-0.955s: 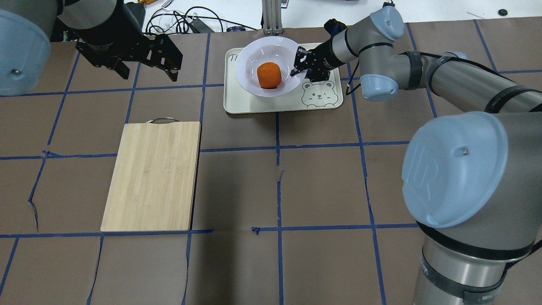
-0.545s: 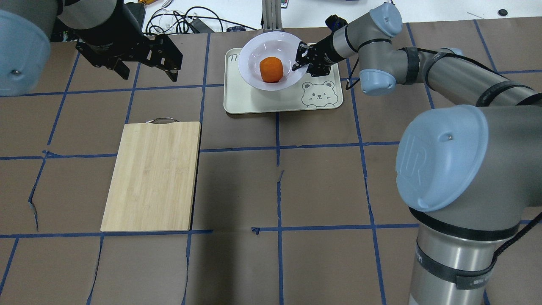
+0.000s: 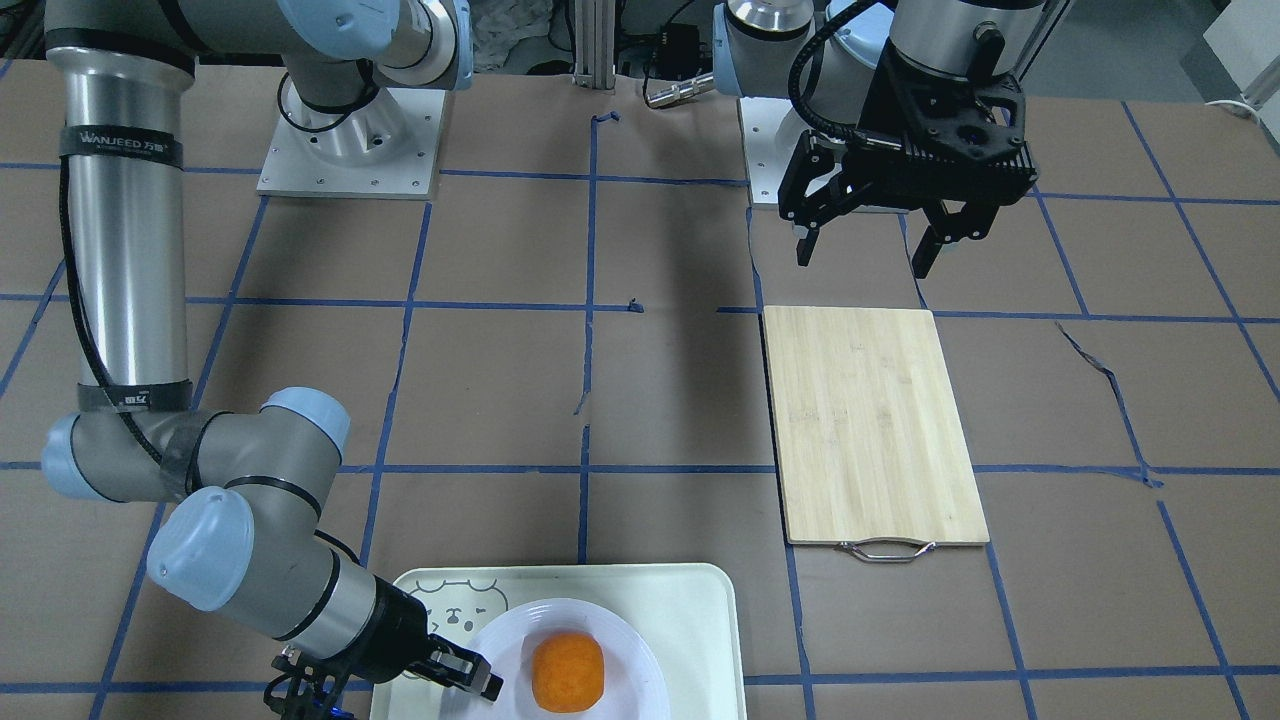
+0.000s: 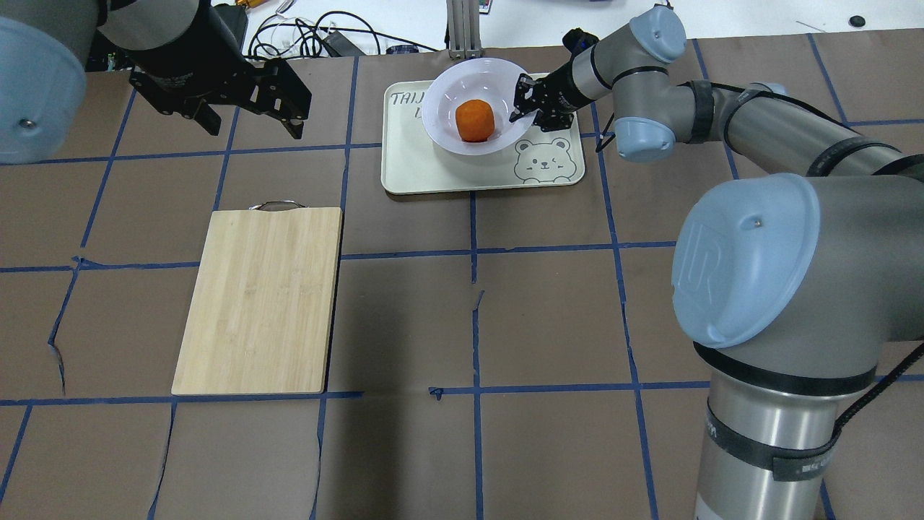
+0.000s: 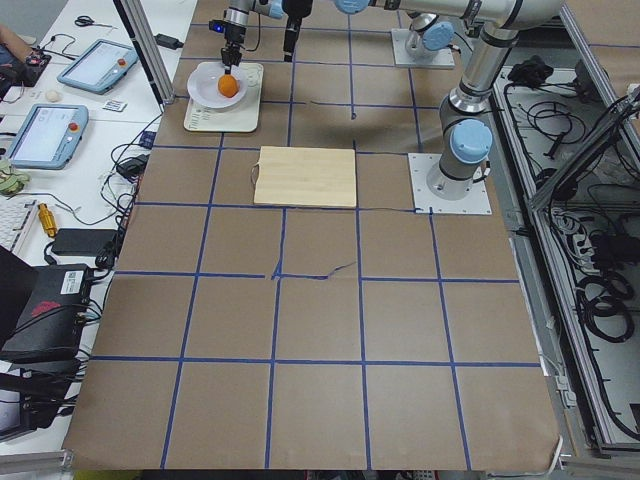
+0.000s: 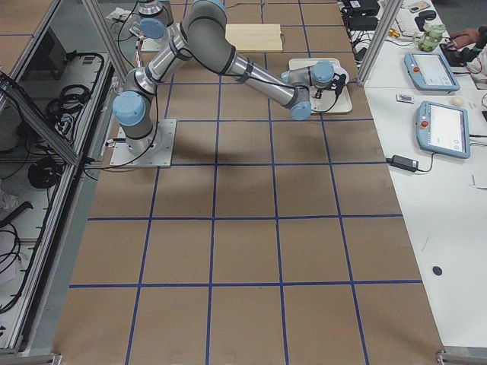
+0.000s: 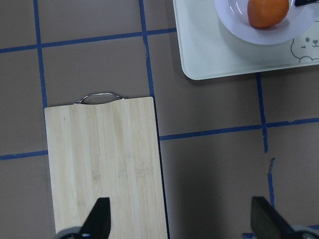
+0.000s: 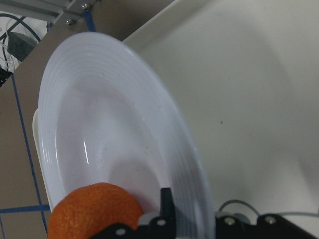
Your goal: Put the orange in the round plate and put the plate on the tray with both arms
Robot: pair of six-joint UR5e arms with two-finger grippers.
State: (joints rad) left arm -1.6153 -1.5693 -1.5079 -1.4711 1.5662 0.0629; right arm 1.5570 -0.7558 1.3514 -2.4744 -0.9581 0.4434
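The orange (image 4: 474, 120) lies in the sunken centre of the white round plate (image 4: 447, 101). My right gripper (image 4: 521, 108) is shut on the plate's right rim, one finger (image 8: 167, 204) over the rim beside the orange (image 8: 94, 209). The plate (image 3: 500, 650) is over the far part of the cream tray (image 4: 433, 177) and casts a shadow on it; whether it touches the tray I cannot tell. My left gripper (image 4: 254, 128) hangs open and empty over the table, well left of the tray. Its wrist view takes in the orange (image 7: 267, 12), plate (image 7: 279, 37) and tray (image 7: 214, 55).
A bamboo cutting board (image 4: 261, 300) with a metal handle lies on the brown table left of centre, near the left gripper (image 3: 862, 260). Cables and a metal post stand beyond the table's far edge behind the tray.
The right gripper has carried the plate with the orange a little to the right and farther back over the tray. The left arm has not moved.
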